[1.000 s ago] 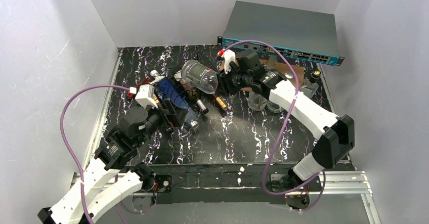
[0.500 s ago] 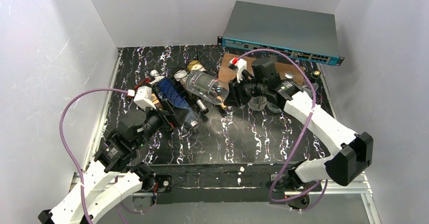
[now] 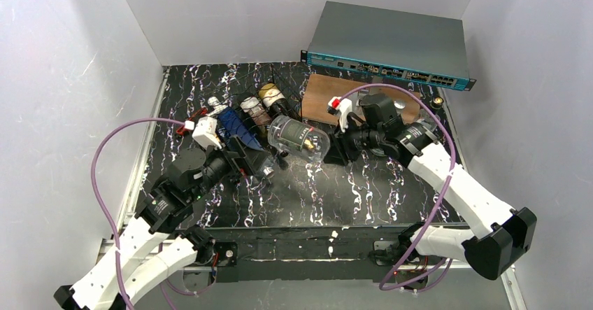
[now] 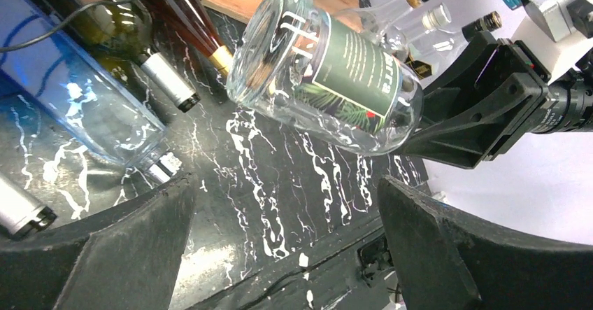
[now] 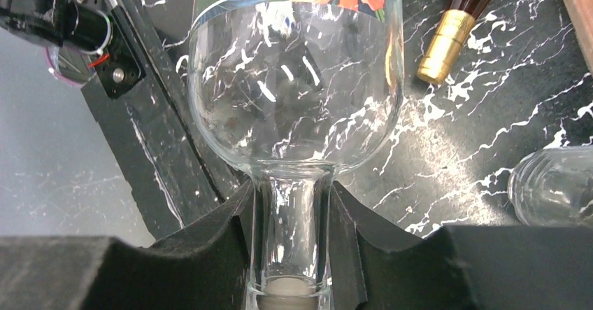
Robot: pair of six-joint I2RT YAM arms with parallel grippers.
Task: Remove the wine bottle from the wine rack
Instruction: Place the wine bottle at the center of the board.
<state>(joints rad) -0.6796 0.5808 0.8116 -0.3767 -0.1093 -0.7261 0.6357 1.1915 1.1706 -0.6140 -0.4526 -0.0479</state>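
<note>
neck of the clear glass wine bottle with green label sits clamped in my right claw, in the air just beside the thin black wire rack; i should carry it level, slowly.

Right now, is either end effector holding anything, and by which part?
Right end effector is shut on the clear wine bottle, gripping its neck just below the shoulder. Left end effector is open and holds nothing.
</note>
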